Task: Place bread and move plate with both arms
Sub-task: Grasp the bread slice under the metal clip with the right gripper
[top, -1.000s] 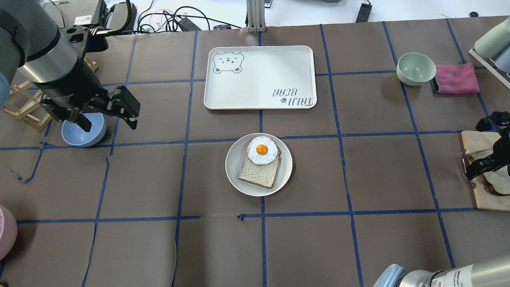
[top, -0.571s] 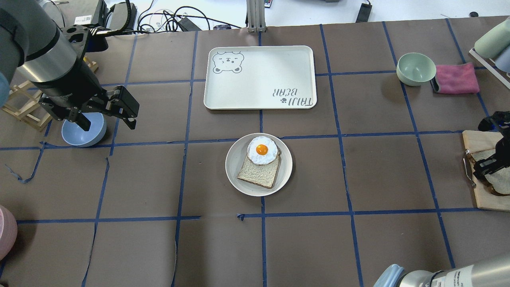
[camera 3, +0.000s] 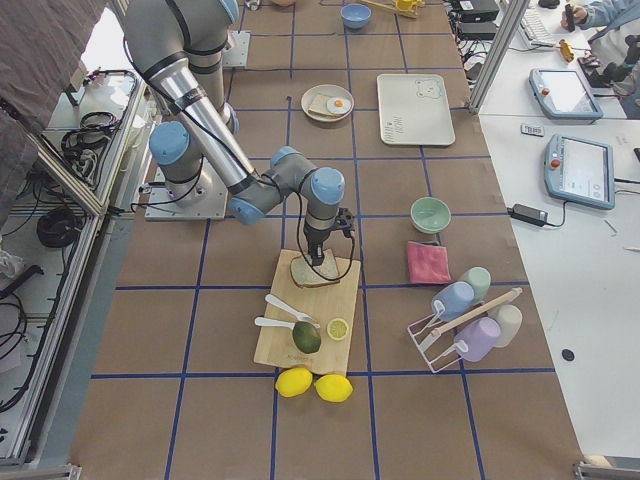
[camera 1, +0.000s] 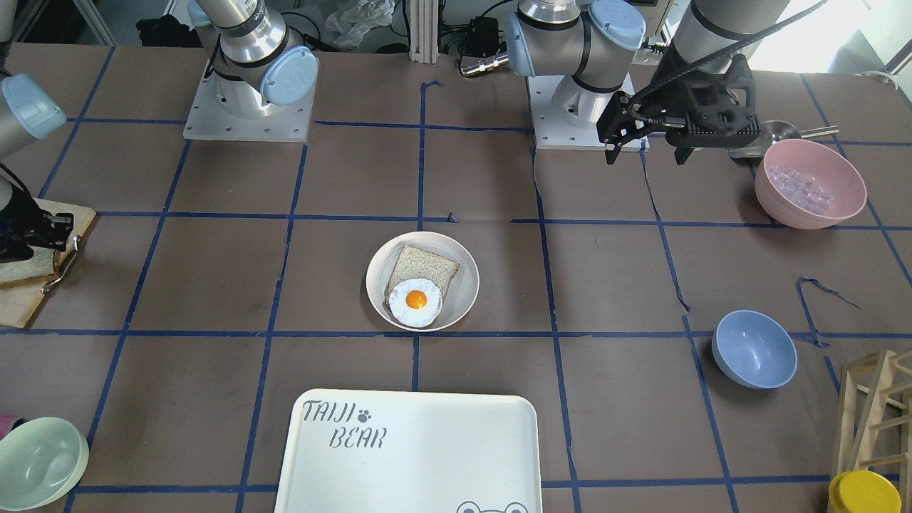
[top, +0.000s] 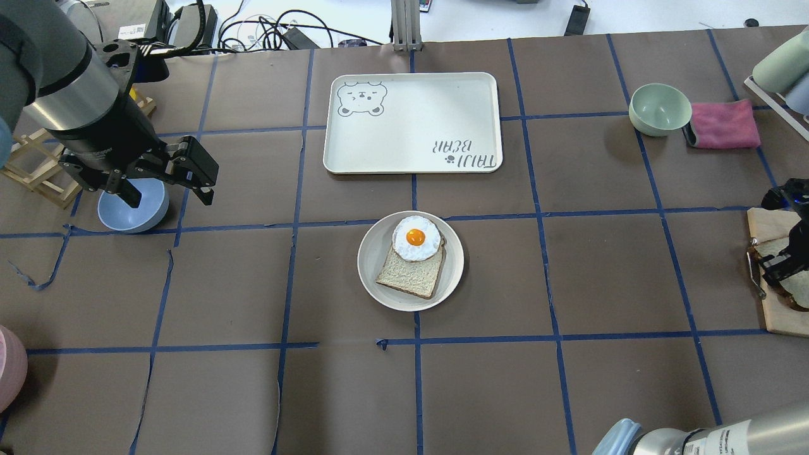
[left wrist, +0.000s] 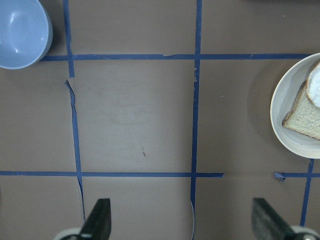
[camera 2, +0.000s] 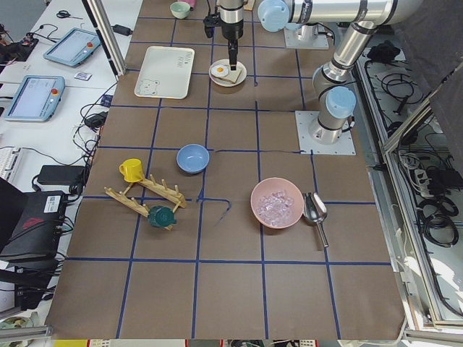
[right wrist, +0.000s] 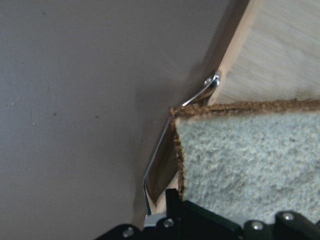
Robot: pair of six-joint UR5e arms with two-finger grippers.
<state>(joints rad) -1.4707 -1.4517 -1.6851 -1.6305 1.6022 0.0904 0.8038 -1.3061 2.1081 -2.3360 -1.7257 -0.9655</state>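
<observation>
The bread (top: pixel 797 282), a pale slice with a dark brown crust, lies on a wooden cutting board (top: pixel 778 319) at the table's right edge. My right gripper (top: pixel 780 265) is down on its left end and looks shut on it. The wrist view shows the bread (right wrist: pixel 250 160) right against the gripper body. From the front, the right gripper (camera 1: pixel 25 239) sits over the bread (camera 1: pixel 25 272). The plate (top: pixel 373 262) is at the table's centre and holds a smaller slice (top: pixel 411 273) with a fried egg (top: pixel 416 238). My left gripper (top: pixel 169 191) is open and empty, high above the far left.
A blue bowl (top: pixel 129 212) sits off to the side of the left gripper. The TAIJI BEAR tray (top: pixel 411 123) lies behind the plate. A green bowl (top: pixel 659 109) and a pink cloth (top: pixel 723 124) are at the back right. A metal handle is fixed to the board's left edge.
My right gripper has moved to the right at the bread, and the cutting board and metal handle have slid right with it. The left gripper has barely moved.
</observation>
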